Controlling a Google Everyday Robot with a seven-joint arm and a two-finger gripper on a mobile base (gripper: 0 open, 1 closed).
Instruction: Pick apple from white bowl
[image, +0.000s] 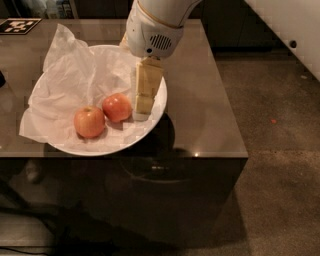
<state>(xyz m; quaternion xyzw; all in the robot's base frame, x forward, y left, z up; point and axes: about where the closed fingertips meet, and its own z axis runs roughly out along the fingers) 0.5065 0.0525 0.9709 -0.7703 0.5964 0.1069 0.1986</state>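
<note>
The white bowl (156, 114) sits on the left half of a glossy brown table, lined with crumpled white tissue paper (70, 80). Two apples lie in its front part. The apple (117, 107) of deeper red-pink colour is the right one. A paler orange-yellow apple (89, 121) with a stem dimple touches it on the left. My gripper (142, 111) hangs from the white wrist (152, 30) and reaches down above the bowl, its tip just to the right of the red apple, close beside it. It holds nothing that I can see.
The table (200, 100) ends at a front edge just below the bowl and a right edge near the floor (280, 150). A black-and-white marker tag (17, 25) lies at the table's back left. A white robot part (290, 30) fills the top right corner.
</note>
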